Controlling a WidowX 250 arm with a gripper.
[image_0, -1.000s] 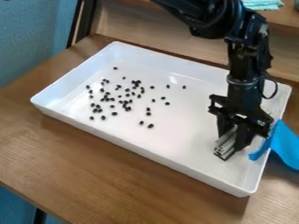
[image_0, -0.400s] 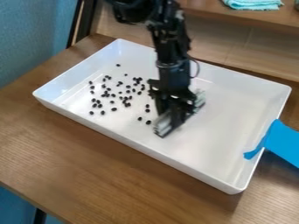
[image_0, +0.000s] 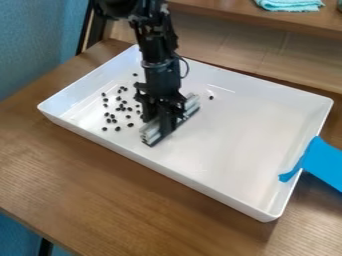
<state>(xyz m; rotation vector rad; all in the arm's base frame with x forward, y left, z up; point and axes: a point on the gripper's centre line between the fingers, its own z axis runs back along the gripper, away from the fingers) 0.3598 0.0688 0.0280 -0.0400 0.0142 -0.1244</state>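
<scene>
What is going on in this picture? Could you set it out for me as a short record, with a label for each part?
gripper: black gripper, low inside the tray
held: nothing
container: shallow white tray
loose bits: small black pieces, most on the picture's left side of the gripper, one lone piece to its right
tray edge: blue strip over the right-hand rim
surface: brown wooden table
behind: folded turquoise cloth on a wooden ledge

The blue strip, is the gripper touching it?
No, the gripper is near the black beans, and the blue strip is away at the tray's right edge.
</scene>
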